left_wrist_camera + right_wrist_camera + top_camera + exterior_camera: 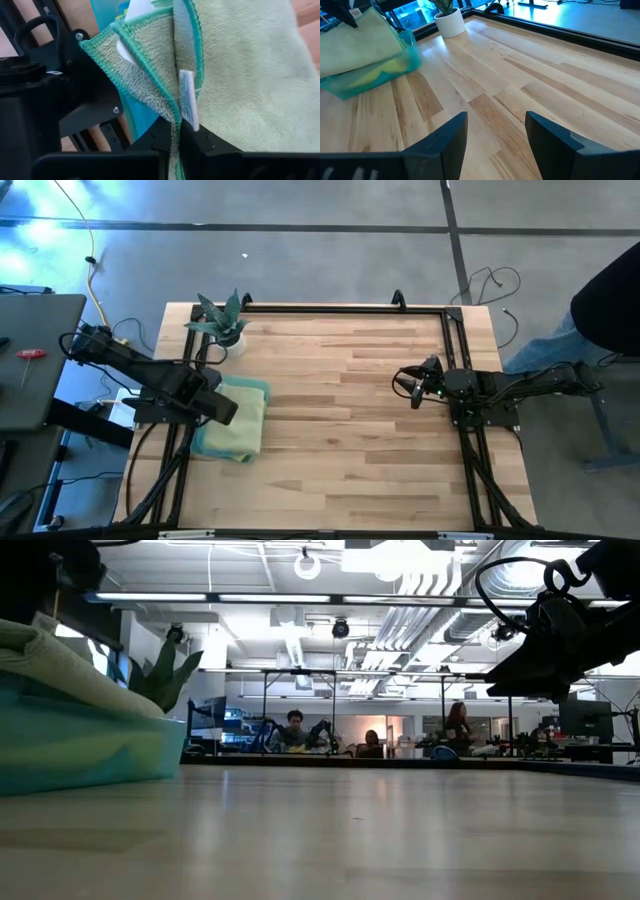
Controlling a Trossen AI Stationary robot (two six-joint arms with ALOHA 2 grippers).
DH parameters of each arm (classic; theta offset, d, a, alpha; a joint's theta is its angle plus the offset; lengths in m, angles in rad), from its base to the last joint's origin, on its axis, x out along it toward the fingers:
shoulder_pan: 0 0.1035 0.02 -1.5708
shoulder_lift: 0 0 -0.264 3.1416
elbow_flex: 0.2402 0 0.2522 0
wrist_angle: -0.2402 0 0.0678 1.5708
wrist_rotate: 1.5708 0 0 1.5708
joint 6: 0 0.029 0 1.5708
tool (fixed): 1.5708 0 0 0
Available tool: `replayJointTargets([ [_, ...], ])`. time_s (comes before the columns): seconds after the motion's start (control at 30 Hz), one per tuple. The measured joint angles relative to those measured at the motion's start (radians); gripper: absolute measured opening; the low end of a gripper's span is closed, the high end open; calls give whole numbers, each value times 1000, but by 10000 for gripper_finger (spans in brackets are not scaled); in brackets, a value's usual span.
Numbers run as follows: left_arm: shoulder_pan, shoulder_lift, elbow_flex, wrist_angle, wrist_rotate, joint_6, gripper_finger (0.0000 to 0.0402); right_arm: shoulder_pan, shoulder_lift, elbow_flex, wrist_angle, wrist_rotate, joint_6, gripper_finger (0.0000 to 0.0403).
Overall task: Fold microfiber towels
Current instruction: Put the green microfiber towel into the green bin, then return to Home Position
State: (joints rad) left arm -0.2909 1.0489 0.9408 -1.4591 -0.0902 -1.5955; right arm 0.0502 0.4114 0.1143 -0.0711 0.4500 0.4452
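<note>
The wooden counter (350, 410) fills the high view, framed by a dark rail along its far edge and sides. Its middle and right parts are bare boards.

On the counter's left side lies the stack of microfiber towels (240, 425). The pale green towel (250, 75) is on top, with a teal-stitched hem and a small white label (188, 97) sewn at its edge. Beneath it a yellow towel (370, 75) peeks out, and see-through blue-teal plastic (350, 87) forms the bottom layer. In the low view the stack sits at the left edge, green over teal.

The left arm reaches in over the stack's left edge. The left hand (175, 145) has its fingers pinched together on the hem of the pale green towel, just below the label; a fold of that hem is lifted up between the fingers, so the top towel's corner stands raised from the layers under it.

The right arm waits at the counter's right side, well apart from the towels. The right hand (495, 135) hangs above bare wood with its two dark fingers spread wide and nothing between them.

A small spiky potted plant (225, 325) in a white pot stands near the far left corner, just beyond the stack.

Past the counter, a few people (292, 730) sit at desks in the room behind.
</note>
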Motion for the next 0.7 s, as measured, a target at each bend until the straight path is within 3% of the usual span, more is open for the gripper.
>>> replayJointTargets([
  [0.37, 3, 0, -34, -15, -1, 39, 31, 0, 0, 0, 0, 0, 0, 193],
  [0.57, 3, -5, -30, -35, 0, 27, 107, 0, 0, 0, 0, 0, 0, 193],
  [0.7, 3, -24, 39, -68, -20, 17, 166, 0, 0, 0, 0, 0, 0, 193],
])
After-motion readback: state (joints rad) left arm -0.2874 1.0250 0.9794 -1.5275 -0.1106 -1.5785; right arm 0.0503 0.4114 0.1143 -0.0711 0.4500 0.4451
